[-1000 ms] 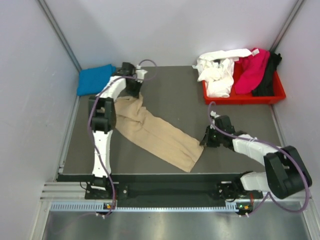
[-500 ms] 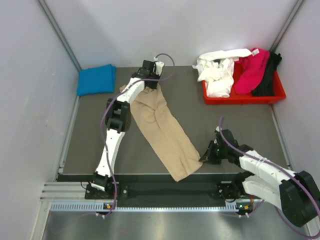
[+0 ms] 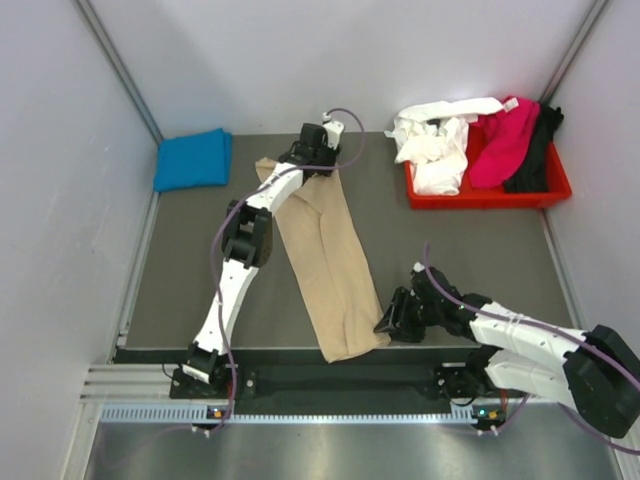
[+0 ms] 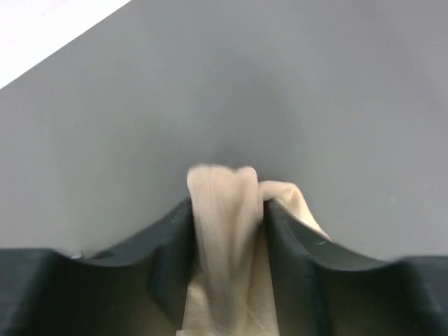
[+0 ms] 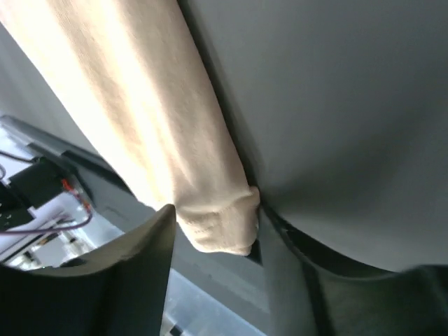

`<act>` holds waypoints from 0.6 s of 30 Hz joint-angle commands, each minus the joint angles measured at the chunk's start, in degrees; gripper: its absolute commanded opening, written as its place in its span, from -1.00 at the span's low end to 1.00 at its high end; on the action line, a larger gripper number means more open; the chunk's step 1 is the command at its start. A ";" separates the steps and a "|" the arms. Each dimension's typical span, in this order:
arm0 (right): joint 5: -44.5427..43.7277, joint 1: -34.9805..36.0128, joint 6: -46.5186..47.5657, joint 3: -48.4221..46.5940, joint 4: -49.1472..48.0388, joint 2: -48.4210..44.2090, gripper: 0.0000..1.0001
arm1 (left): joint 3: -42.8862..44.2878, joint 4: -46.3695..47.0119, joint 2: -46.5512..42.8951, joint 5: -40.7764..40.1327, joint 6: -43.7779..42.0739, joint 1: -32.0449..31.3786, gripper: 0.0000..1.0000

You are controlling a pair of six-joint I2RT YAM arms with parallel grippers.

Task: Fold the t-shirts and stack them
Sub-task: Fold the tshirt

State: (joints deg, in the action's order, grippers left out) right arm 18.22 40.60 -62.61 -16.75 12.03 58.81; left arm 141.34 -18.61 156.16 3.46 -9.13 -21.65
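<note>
Across the dark, matte counter (image 3: pixel 460 235) you have one tan t-shirt (image 3: pixel 325 255), drawn out into a long narrow band that runs from the far middle toward the near edge. Its cloth is soft and smooth, with a shallow crease along its length.

Your left gripper (image 3: pixel 318 160) has its jaws opening around the far end of that shirt. The left wrist view shows a bunched fold of tan fabric lying between the two black fingers (image 4: pixel 168 245). Your right gripper (image 3: pixel 388 322) is opening at the near end, and its wrist view shows a hemmed corner of the tan cloth lying between the jaws, by the counter's near edge.

One bright blue t-shirt (image 3: pixel 192 158) lies folded into a neat rectangle at the far left corner, well apart from the tan one.

One red plastic tray (image 3: pixel 485 195), rectangular with low walls, sits at the far right. Piled in it and spilling over its far rim are crumpled white cloth (image 3: pixel 435 140), one magenta t-shirt (image 3: pixel 500 140) and one black t-shirt (image 3: pixel 535 150), side by side from left to right. You cannot tell whether the white heap is one shirt or more.
</note>
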 commanded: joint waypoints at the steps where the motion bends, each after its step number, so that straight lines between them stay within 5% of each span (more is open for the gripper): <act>1: -4.58 0.71 3.88 -4.06 8.08 -0.62 0.06 | 1.66 3.06 -1.46 -2.32 -0.63 -0.59 0.03; 5: -9.52 -2.18 13.98 -16.53 15.03 0.69 0.34 | 1.40 -0.28 -7.95 -1.80 -1.59 -0.50 0.35; 6: -9.34 -4.28 18.53 -18.82 15.04 2.44 0.36 | 1.31 -1.07 -9.19 -1.53 -1.68 -0.50 0.97; 14: -6.54 -14.47 37.38 -44.57 8.90 21.14 0.35 | -6.41 -9.24 -25.89 4.26 -1.78 -0.24 0.98; 18: -1.78 -17.75 40.62 -56.87 3.09 33.36 0.18 | -19.38 -18.09 -35.99 14.17 -2.38 0.03 0.98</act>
State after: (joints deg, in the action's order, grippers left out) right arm 13.89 24.71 -28.58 -66.30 21.30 85.49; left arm 129.14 -29.12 129.45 8.88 -10.81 -21.87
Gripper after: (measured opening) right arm 0.601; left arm 0.991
